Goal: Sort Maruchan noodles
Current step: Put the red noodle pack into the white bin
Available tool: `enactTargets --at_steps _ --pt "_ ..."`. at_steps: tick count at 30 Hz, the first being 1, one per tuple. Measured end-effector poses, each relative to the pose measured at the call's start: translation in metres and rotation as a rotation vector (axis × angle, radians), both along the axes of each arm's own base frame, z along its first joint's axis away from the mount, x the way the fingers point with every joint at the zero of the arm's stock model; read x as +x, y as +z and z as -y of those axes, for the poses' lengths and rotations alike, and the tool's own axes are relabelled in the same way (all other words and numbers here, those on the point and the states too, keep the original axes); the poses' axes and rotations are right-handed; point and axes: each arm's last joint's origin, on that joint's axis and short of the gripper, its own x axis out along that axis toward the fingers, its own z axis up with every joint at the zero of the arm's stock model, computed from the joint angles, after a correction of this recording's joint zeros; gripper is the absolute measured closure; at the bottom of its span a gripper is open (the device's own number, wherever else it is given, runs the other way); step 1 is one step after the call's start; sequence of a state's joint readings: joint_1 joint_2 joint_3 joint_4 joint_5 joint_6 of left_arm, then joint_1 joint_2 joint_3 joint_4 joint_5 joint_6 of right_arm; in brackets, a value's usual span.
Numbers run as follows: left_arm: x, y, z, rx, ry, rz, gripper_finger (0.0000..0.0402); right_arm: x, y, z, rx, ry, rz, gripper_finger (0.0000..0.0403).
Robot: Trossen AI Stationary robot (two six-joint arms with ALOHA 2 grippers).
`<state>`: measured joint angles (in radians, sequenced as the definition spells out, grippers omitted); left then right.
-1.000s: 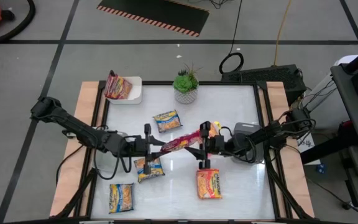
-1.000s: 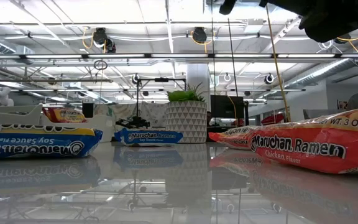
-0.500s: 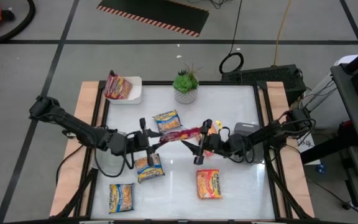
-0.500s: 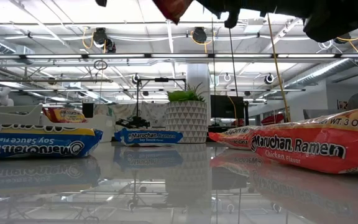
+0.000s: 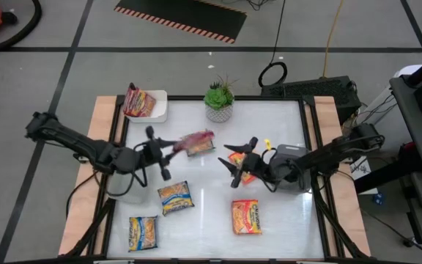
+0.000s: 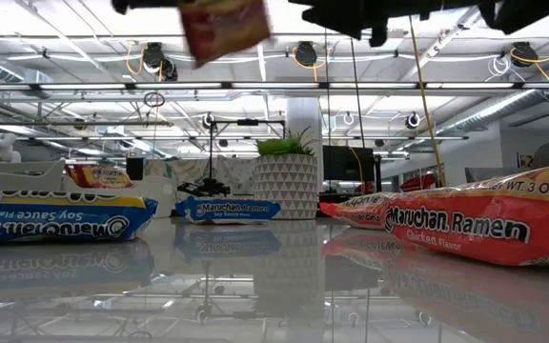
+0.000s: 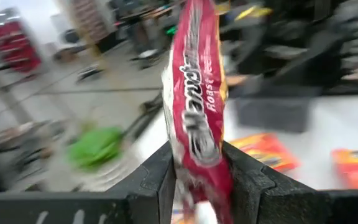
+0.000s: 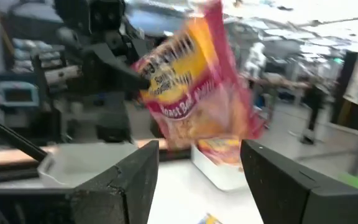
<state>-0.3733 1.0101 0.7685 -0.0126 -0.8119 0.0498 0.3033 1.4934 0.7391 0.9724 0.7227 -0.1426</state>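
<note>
Aloft – red pkt point(image 5: 195, 142) in left hand point(image 5: 168, 149) – right hand point(image 5: 237, 160) empty.

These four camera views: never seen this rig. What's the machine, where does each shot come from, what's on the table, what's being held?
It is a two-armed robot at a table. The high view looks straight down, the low view looks level across the tabletop, and each wrist view looks out past that arm's own fingers.

The left gripper is shut on a dark red packet of Maruchan noodles, held in the air; the left wrist view shows it pinched between the fingers. The right gripper is open, holding nothing.

On the table lie three blue-and-yellow packets, two orange packets and a potted plant. A white tray at the far left corner holds one more packet.
</note>
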Motion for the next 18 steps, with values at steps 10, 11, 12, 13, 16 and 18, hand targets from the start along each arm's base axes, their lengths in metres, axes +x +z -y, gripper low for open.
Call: enactTargets --at_steps 10,11,12,13,16,18 --pt "-0.044 0.001 -0.033 0.014 0.334 -0.069 0.0292 -0.014 0.016 -0.006 0.003 -0.004 0.006 0.0183" --pt "-0.047 0.000 -0.037 0.012 0.354 -0.078 0.0297 -0.014 0.016 -0.006 0.000 -0.003 0.007 0.0183" --pt "-0.049 0.000 -0.040 0.010 0.372 -0.085 0.0303 -0.014 0.016 -0.007 -0.006 -0.002 0.005 0.0183" --pt "-0.051 -0.001 -0.042 0.009 0.386 -0.093 0.0312 -0.014 0.016 -0.008 -0.012 0.000 0.003 0.0183" --pt "-0.054 -0.003 -0.047 0.009 0.400 -0.123 0.0331 -0.014 0.017 -0.008 -0.011 0.005 0.010 0.0183" --pt "-0.054 -0.004 -0.049 0.008 0.409 -0.133 0.0336 -0.014 0.017 -0.008 -0.011 0.005 0.010 0.0183"
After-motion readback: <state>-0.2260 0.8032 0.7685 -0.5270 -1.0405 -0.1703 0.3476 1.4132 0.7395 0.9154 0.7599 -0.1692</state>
